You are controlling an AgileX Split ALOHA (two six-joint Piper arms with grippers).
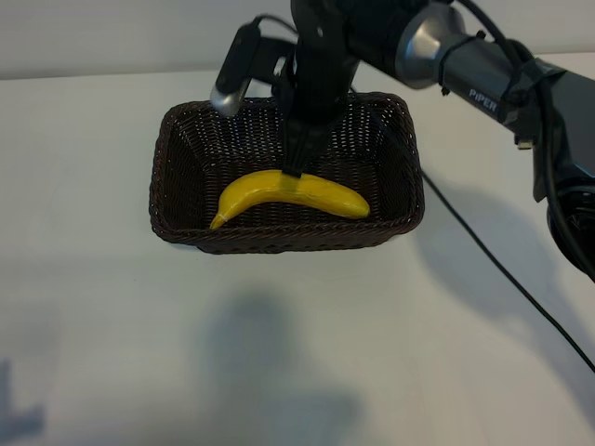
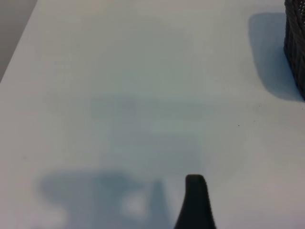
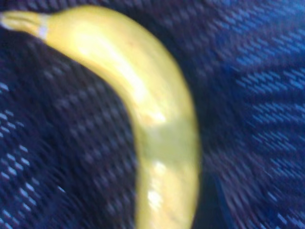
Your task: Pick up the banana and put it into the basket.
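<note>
The bright yellow banana (image 1: 293,193) lies on the floor of the dark brown wicker basket (image 1: 177,139), its stem toward the basket's front left corner. My right gripper (image 1: 297,167) reaches down into the basket from behind and its tip is above the banana, not touching it. The right wrist view is filled by the banana (image 3: 157,133) lying on the basket weave (image 3: 62,143). My left gripper (image 2: 159,210) hangs open over bare table with one dark finger (image 2: 195,202) showing and nothing in it. A corner of the basket (image 2: 296,47) shows far off in that view.
The basket stands on a white table (image 1: 112,325). A black cable (image 1: 493,260) hangs from the right arm, above the table at the right. Shadows of the arms fall on the table in front of the basket.
</note>
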